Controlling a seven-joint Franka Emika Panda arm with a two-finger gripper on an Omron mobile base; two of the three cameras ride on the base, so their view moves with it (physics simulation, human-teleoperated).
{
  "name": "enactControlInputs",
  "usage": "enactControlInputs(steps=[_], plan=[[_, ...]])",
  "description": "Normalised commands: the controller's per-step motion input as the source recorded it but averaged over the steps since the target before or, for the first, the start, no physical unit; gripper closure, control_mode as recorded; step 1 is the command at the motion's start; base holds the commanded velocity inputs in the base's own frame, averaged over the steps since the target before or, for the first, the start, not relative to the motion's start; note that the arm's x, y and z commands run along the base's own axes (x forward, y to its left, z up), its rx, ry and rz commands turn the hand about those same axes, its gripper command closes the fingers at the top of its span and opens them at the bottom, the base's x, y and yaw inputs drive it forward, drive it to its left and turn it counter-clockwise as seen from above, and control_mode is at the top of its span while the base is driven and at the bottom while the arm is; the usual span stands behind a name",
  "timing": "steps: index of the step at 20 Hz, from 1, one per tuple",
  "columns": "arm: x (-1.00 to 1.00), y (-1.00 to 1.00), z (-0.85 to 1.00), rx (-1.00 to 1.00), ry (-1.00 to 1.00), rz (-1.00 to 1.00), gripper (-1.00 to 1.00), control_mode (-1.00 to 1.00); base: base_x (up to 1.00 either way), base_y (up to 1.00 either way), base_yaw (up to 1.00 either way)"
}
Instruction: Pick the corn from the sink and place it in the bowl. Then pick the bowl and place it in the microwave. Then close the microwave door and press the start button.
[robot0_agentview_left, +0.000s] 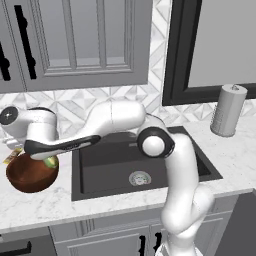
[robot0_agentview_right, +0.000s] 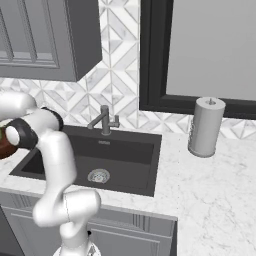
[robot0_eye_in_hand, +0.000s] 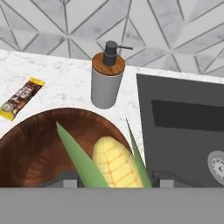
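Hand (robot0_eye_in_hand: 112, 180) gripping corn (robot0_eye_in_hand: 114, 164), over bowl (robot0_eye_in_hand: 35, 148)

You're looking at a marble counter (robot0_agentview_left: 45, 202) carrying the bowl (robot0_agentview_left: 31, 174), a soap dispenser (robot0_eye_in_hand: 106, 78), a candy bar (robot0_eye_in_hand: 21, 99) and a paper towel roll (robot0_agentview_left: 228, 110).

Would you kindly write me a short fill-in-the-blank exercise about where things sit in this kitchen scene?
1. The corn sits between the gripper fingers, above the ____.
2. The soap dispenser stands between the bowl and the tiled ____.
3. A snack bar lies on the ____ beside the bowl.
4. The paper towel roll stands ____ on the counter.

Missing words: bowl; wall; counter; upright
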Motion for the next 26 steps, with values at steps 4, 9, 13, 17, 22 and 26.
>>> enactControlInputs(steps=[4, 9, 13, 17, 22, 26], plan=[[0.12, 0.17, -0.05, 0.00, -0.06, -0.14, 1.00, -1.00, 0.00, 0.00, 0.00], [0.00, 0.00, -0.31, 0.00, -0.08, -0.09, 1.00, -1.00, 0.00, 0.00, 0.00], [0.02, 0.00, -0.37, 0.01, -0.07, -0.05, 1.00, -1.00, 0.00, 0.00, 0.00], [0.22, 0.00, -0.28, 0.01, -0.03, -0.05, 1.00, -1.00, 0.00, 0.00, 0.00], [0.29, 0.00, -0.20, 0.01, -0.01, -0.05, 1.00, -1.00, 0.00, 0.00, 0.00], [0.24, 0.00, -0.16, 0.02, -0.02, -0.05, 1.00, -1.00, 0.00, 0.00, 0.00]])
